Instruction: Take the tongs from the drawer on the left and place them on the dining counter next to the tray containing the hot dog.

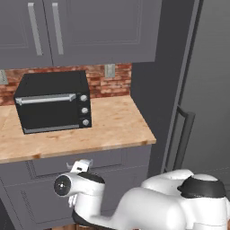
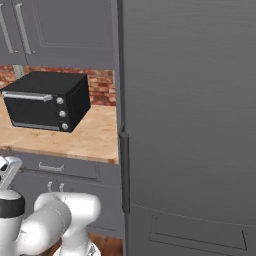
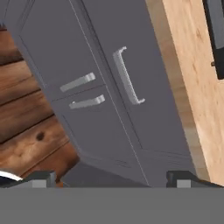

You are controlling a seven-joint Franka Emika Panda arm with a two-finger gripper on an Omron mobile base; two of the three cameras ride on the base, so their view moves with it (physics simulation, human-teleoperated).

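Observation:
The drawer is shut, a grey panelled front with a small silver bow handle just under the wood countertop. In the hand view my gripper is open, its two dark fingertips wide apart and still some way short of the drawer front, with nothing between them. The left base view has the gripper low in front of the drawer. From the right, the drawer lies under the counter edge. The tongs are hidden. Out of view are the dining counter, the tray and the hot dog.
A black toaster oven stands on the countertop against a brick wall. Two grey cabinet doors with bar handles sit below the drawer. A tall grey fridge rises right of the counter. Wood floor lies below.

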